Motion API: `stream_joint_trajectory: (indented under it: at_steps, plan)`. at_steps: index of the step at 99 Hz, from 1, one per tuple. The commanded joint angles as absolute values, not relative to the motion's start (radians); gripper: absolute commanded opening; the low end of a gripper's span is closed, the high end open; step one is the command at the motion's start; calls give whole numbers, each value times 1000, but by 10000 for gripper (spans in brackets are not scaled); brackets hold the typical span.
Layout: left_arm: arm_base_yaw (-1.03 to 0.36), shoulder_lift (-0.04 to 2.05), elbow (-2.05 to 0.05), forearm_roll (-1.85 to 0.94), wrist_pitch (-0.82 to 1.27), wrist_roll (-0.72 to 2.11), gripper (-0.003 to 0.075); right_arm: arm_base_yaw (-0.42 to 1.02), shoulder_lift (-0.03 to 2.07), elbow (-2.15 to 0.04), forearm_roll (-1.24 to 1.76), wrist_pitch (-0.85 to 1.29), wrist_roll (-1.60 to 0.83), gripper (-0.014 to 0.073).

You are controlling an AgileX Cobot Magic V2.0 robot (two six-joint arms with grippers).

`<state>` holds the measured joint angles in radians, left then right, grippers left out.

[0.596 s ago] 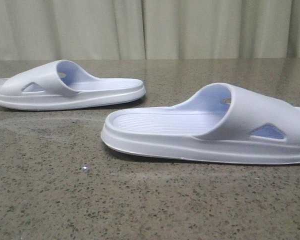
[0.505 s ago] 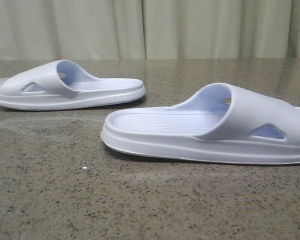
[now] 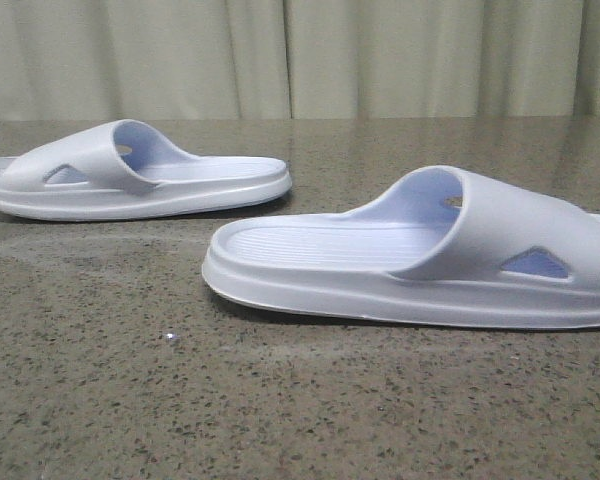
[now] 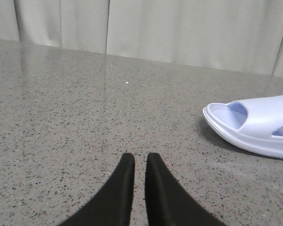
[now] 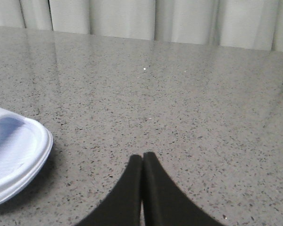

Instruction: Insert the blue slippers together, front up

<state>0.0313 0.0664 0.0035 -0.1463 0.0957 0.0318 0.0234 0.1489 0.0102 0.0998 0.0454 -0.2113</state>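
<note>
Two pale lavender-blue slippers lie flat on their soles on the speckled stone table [image 3: 280, 410], apart from each other. In the front view one slipper [image 3: 130, 175] is far left. The other slipper [image 3: 420, 255] is nearer, at the right, with its strap toward the right edge. No gripper shows in the front view. My left gripper [image 4: 140, 157] is empty above bare table, its black fingers almost together with a thin slit between them; a slipper end [image 4: 254, 125] lies off to one side. My right gripper [image 5: 142, 157] is shut and empty, with a slipper end [image 5: 14, 155] beside it.
Pale curtains [image 3: 300, 55] hang behind the table's far edge. Bare speckled tabletop lies in front of both grippers and between the two slippers.
</note>
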Motion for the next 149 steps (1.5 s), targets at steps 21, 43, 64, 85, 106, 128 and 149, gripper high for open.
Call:
stream_joint_trajectory:
  at_steps: [21, 43, 64, 85, 106, 128, 149]
  plan:
    - [36, 77, 11, -183, -9, 25, 15, 16, 156, 31, 92, -59, -212, -90]
    - [36, 77, 11, -370, -53, 25, 15, 16, 156, 31, 187, -159, -206, -90]
    - [36, 77, 8, -628, -65, 25, 15, 16, 156, 31, 324, -189, -139, -90]
    - [36, 84, -46, -711, -74, 25, 15, 16, 156, 7, 498, -212, -67, -87]
    - [36, 238, -192, -609, 0, 25, 15, 16, 210, -113, 498, -81, -69, -76]
    - [36, 541, -428, -446, 161, 25, 15, 16, 438, -278, 490, 63, -69, -76]
    - [36, 727, -598, -374, 353, 59, 16, 16, 630, -412, 463, 253, -69, -77]
